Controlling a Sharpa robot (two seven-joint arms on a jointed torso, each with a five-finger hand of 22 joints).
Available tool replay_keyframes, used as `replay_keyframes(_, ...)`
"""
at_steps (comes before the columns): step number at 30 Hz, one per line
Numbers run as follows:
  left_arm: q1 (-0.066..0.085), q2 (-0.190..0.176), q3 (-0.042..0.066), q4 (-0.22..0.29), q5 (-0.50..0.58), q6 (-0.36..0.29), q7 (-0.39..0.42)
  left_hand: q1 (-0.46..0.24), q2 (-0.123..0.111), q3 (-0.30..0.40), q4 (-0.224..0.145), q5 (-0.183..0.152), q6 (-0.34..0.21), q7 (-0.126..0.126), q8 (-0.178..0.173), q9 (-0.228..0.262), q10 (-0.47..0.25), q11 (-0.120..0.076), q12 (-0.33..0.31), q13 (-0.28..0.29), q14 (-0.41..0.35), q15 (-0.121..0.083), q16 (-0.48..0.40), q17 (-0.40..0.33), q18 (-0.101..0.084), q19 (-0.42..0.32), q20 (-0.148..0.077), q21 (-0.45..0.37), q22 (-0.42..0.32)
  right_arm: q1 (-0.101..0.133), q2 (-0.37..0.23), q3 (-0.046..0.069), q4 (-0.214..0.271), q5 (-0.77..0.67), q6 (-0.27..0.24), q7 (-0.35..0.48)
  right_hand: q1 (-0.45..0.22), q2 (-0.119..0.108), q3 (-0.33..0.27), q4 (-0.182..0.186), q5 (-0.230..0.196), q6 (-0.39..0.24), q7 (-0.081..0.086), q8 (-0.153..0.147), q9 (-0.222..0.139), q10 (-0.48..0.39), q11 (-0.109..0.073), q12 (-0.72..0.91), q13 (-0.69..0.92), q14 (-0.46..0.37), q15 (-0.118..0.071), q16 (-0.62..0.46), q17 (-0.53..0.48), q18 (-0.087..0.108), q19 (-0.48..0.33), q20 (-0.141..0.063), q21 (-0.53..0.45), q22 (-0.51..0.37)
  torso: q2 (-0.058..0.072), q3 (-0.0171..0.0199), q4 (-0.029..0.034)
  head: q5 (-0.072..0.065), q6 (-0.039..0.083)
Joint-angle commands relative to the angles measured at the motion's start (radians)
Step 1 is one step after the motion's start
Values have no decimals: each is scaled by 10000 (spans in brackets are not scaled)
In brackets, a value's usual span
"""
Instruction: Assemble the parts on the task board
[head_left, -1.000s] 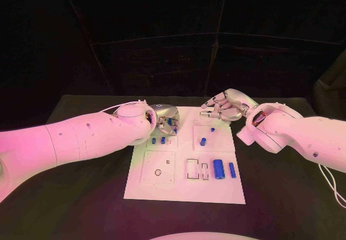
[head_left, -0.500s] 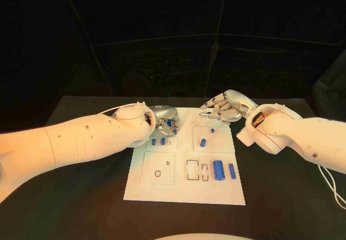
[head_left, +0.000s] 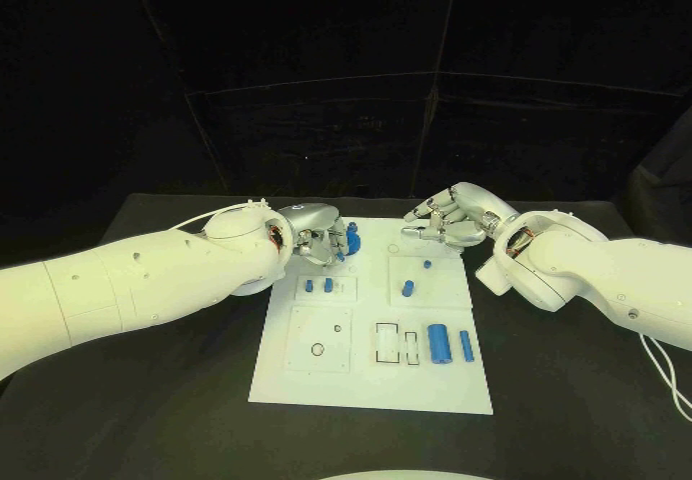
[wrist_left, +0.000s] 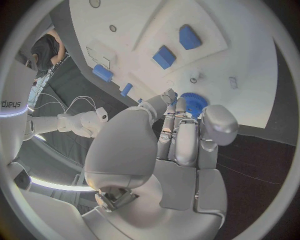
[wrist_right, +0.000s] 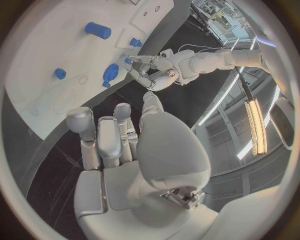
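**Left hand holds a small blue part over the far left corner of the board**

The task board (head_left: 372, 375) is a flat white plate with a matte surface, lying on the black table (head_left: 173, 400). It carries several raised square panels and shallow rectangular slots. The parts are of smooth blue plastic: two cylinders lie side by side, a thick one (head_left: 438, 345) and a thinner one (head_left: 466, 346), near the right edge; a shorter peg (head_left: 410, 290) lies on the upper right panel; two small blocks (head_left: 319, 285) sit on the left panel.

The left hand (head_left: 315, 245) is of silver metal with rounded finger pads. It grasps a small blue part (wrist_left: 192, 102) between its fingertips, beside a blue gear — in the left wrist view the toothed round rim shows just above the fingers. The gear is at the far left corner of the board.

The right hand (head_left: 454, 220) holds nothing. Its fingers are curled loosely but apart, and it hovers over the far right corner of the board.

Compared with one second ago, the left hand has moved a little to the left and the gear on the board shows more clearly beside the fingers. The right hand is at nearly the same place, and the parts lying on the board have not shifted.
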Motion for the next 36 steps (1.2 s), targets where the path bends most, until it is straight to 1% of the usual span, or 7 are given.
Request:
replay_keyframes(1,10,-220,69,157,347,-334,179,-95,34,34,11,13,41,-25,-41,-17,83,1,-51,-6,324,-24,39,-7,-155,16,42,61,8,16,-6,5,-2,23,-31,104,-40,90,-63,10,52,-58,-13,70,0,-61,16,51,-12,114,-44,-58,-15,174,-62,-23,-64,-12,8,-2,-17,20,9)
replay_keyframes(3,10,-375,99,240,394,-309,173,-117,12,40,9,12,51,-24,-53,-18,93,1,-70,-16,326,-24,47,-3,-155,15,43,64,13,16,-6,5,-9,23,-30,104,-40,90,-63,10,52,-58,-13,70,0,-61,16,51,-12,114,-44,-58,-15,174,-62,-23,-64,-12,14,2,-26,27,7)
replay_keyframes(6,13,-562,124,326,435,-133,118,-157,-20,40,14,12,76,-28,-63,-16,119,-1,-89,-27,326,-24,49,-11,-156,17,45,77,29,16,-9,5,-16,23,-27,103,-40,90,-63,10,52,-58,-13,70,0,-61,16,51,-12,114,-44,-58,-15,174,-62,-23,-64,-12,14,1,-17,13,12)
replay_keyframes(9,17,-688,133,370,452,84,43,-199,-49,34,24,11,94,-34,-75,-15,142,-3,-106,-37,323,-25,45,-28,-156,15,46,80,35,16,-14,5,-17,23,-24,99,-40,90,-63,10,52,-58,-13,70,0,-61,16,51,-12,114,-44,-58,-15,174,-62,-23,-64,-12,11,10,-21,16,-2)
replay_keyframes(13,19,-775,136,368,462,345,-63,-242,-83,25,34,11,98,-42,-95,-18,152,-5,-133,-50,322,-26,49,-33,-159,16,47,99,59,16,-19,5,-22,23,-23,95,-40,90,-63,10,52,-58,-13,70,0,-61,16,51,-12,114,-44,-58,-15,174,-62,-23,-64,-12,13,0,-17,5,-1)
replay_keyframes(22,5,-641,114,119,467,712,-168,-287,-115,12,47,11,103,-49,-116,-19,159,-7,-161,-64,320,-27,50,-44,-159,15,48,104,68,16,-6,5,-18,23,-20,96,-40,90,-63,10,52,-58,-13,70,0,-61,16,51,-12,114,-44,-58,-15,174,-62,-23,-64,-12,22,10,-44,38,-27)
replay_keyframes(36,-41,-410,92,-135,464,834,-171,-311,-126,5,57,10,110,-51,-126,-19,171,-9,-173,-70,318,-28,46,-56,-159,13,48,107,73,16,24,5,-13,23,-22,101,-40,90,-63,10,52,-58,-13,70,0,-61,16,51,-12,114,-44,-58,-15,174,-62,-23,-64,-12,20,13,-34,12,-56)
